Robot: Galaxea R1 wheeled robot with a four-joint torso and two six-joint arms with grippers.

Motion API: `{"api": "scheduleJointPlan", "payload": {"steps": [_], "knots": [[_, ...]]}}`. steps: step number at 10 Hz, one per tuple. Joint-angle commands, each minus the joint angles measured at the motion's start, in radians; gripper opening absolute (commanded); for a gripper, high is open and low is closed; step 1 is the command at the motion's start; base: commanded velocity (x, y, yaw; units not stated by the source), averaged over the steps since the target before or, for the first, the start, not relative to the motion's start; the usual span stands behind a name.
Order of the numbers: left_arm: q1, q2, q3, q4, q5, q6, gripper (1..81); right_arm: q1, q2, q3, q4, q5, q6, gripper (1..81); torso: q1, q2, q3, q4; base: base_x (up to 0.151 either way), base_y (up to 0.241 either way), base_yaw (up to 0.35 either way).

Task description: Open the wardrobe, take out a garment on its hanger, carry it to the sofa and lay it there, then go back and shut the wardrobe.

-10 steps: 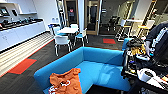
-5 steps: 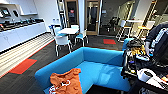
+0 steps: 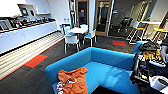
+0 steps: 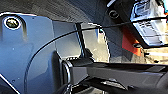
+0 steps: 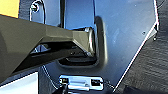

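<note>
Nearest, on the sofa seat: garment [image 3: 72, 81], bright orange with white marks, lies crumpled on the front cushion at the sofa's near left end, apart from any arm.
Hanger: cannot be made out; it may be under the cloth.
Sofa [image 3: 110, 67]: bright blue, L-shaped, low back curving round behind the garment; its right part runs beside dark robot gear.
Fingers: neither wrist view lets me tell whether the left or right fingers are open or closed.
Step in hand: judging by how the shirt lies, the laying-down looks done; going back to close the wardrobe remains.
Next move calls for: turning the base away from the sofa without clipping its near edge.
Open room: dark carpet [image 3: 27, 80] to the left of the sofa is free, with a red floor patch [image 3: 35, 60] farther on.
Edges to mind: white chairs [image 3: 72, 41] round a small tabletop [image 3: 78, 30] behind the sofa; a long kitchen counter [image 3: 27, 33] along the left wall.
Farthest: wooden doorways [image 3: 102, 17] and stools [image 3: 135, 31].
</note>
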State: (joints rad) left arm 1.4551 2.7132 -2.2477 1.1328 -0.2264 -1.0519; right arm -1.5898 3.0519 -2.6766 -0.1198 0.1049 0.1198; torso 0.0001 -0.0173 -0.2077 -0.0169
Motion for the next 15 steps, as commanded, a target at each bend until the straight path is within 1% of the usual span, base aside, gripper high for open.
{"api": "scheduleJointPlan", "payload": {"steps": [1, 3, 5, 10, 11, 13, 14, 15], "knots": [[-0.031, -0.015, 0.0, 0.002, 0.018, -0.002, 81.1, 0.016, 0.004, 0.006, -0.008, -0.063, -0.003, 81.1, 0.0, 0.0, 0.0, 0.0, 0.0, 0.0, 0.258], [-0.031, 0.005, -0.042, -0.001, 0.019, -0.002, 81.1, 0.017, 0.003, -0.006, -0.008, -0.071, -0.003, 81.1, 0.0, 0.0, 0.0, 0.0, 0.0, 0.0, 0.26], [-0.023, 0.034, -0.104, -0.001, 0.018, -0.002, 81.1, 0.029, 0.001, -0.011, -0.008, -0.126, -0.003, 81.1, 0.0, 0.0, 0.0, 0.0, 0.0, 0.0, 0.261], [-0.006, 0.116, -0.222, -0.002, 0.021, -0.003, 81.1, 0.033, 0.0, -0.012, -0.009, -0.133, -0.003, 81.1, 0.0, 0.0, 0.0, 0.0, 0.0, 0.0, 0.261], [-0.006, 0.131, -0.237, -0.002, 0.025, -0.003, 81.1, 0.035, 0.0, -0.017, -0.009, -0.133, -0.003, 81.1, 0.0, 0.0, 0.088, 0.0, 0.0, 0.0, 0.261], [-0.006, 0.152, -0.271, -0.002, 0.028, -0.003, 81.1, 0.035, 0.001, -0.018, -0.009, -0.133, -0.005, 81.1, 0.0, 0.0, 0.116, 0.0, 0.0, 0.0, 0.261], [-0.005, 0.153, -0.276, -0.002, 0.028, -0.003, 81.1, 0.035, 0.003, -0.018, -0.009, -0.133, -0.005, 81.1, 0.0, 0.0, 0.046, 0.0, 0.0, 0.0, 0.261], [-0.002, 0.151, -0.276, -0.002, 0.028, -0.003, 81.1, 0.035, 0.009, -0.018, -0.008, -0.133, -0.002, 81.1, 0.0, 0.0, 0.078, 0.0, 0.0, 0.0, 0.261]]}}
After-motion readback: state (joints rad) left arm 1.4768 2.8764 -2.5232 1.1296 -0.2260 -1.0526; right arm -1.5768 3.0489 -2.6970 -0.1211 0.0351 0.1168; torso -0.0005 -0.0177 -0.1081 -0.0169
